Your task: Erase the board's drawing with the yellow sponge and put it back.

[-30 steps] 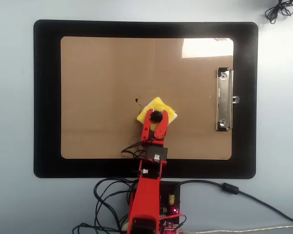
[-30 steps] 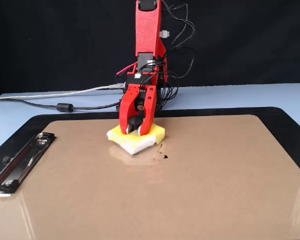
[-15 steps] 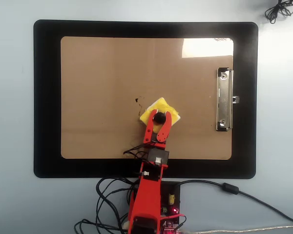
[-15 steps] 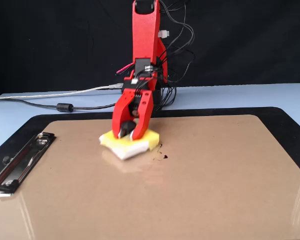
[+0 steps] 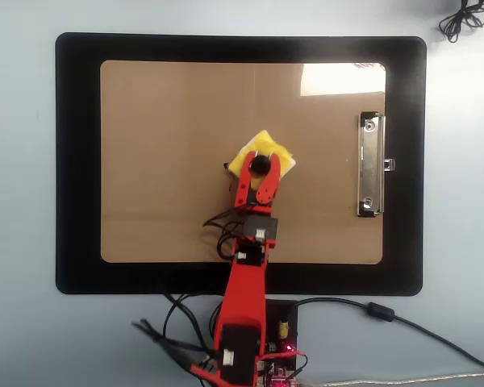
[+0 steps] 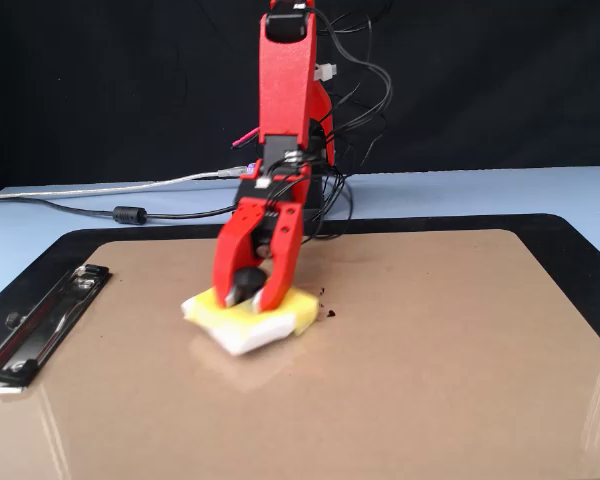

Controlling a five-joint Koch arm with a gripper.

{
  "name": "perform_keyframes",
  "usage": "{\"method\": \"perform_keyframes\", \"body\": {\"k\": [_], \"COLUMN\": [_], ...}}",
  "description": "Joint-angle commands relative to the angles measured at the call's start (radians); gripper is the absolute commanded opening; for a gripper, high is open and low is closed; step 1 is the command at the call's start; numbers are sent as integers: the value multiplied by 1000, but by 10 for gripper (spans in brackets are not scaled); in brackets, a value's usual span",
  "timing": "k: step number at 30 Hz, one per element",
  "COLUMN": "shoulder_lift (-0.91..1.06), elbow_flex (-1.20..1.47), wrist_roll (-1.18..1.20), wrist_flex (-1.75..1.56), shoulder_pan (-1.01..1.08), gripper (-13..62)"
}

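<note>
The brown board (image 5: pixel 169 121) (image 6: pixel 430 370) lies on a black mat, its silver clip (image 5: pixel 370 164) (image 6: pixel 42 326) at the right in the overhead view and at the left in the fixed view. The yellow sponge (image 5: pixel 279 158) (image 6: pixel 295 310) rests flat on the board near its middle, white layer underneath. My red gripper (image 5: pixel 260 166) (image 6: pixel 247 290) is shut on the sponge's black knob (image 5: pixel 260 165) (image 6: pixel 244 283) from above. The drawing is mostly hidden under the sponge; only small black marks (image 5: pixel 227 168) (image 6: pixel 331 315) show at its edge.
The black mat (image 5: pixel 77 161) (image 6: pixel 580 250) frames the board on a pale blue table. Cables (image 6: pixel 130 213) and the arm's base (image 5: pixel 274 355) lie by the mat's edge nearest the arm. A black cable coil (image 5: pixel 461 18) sits at the table's far right corner.
</note>
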Motion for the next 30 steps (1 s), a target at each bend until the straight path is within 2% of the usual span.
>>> {"method": "perform_keyframes", "body": {"k": [1,4,6,9,13,16,18,22,25,27,30], "shoulder_lift": [192,347,351,206,-87,-195,-160,46,150,143,-28], "elbow_flex": [133,259,258,126,-129,-192,-127,150,259,229,44], "wrist_roll": [-21,-21,-26,-52,-54,-54,-54,-51,-51,-46,-48], "wrist_flex": [-11,-8,-5,-8,-51,-100,-135,-198,-198,-195,-189], "shoulder_pan": [-38,-124,-169,-196,-193,-186,-163,-158,-158,-160,-158], "gripper": [-82,-82,-82,-82,-82,-82,-82,-82,-82,-82,-82]}}
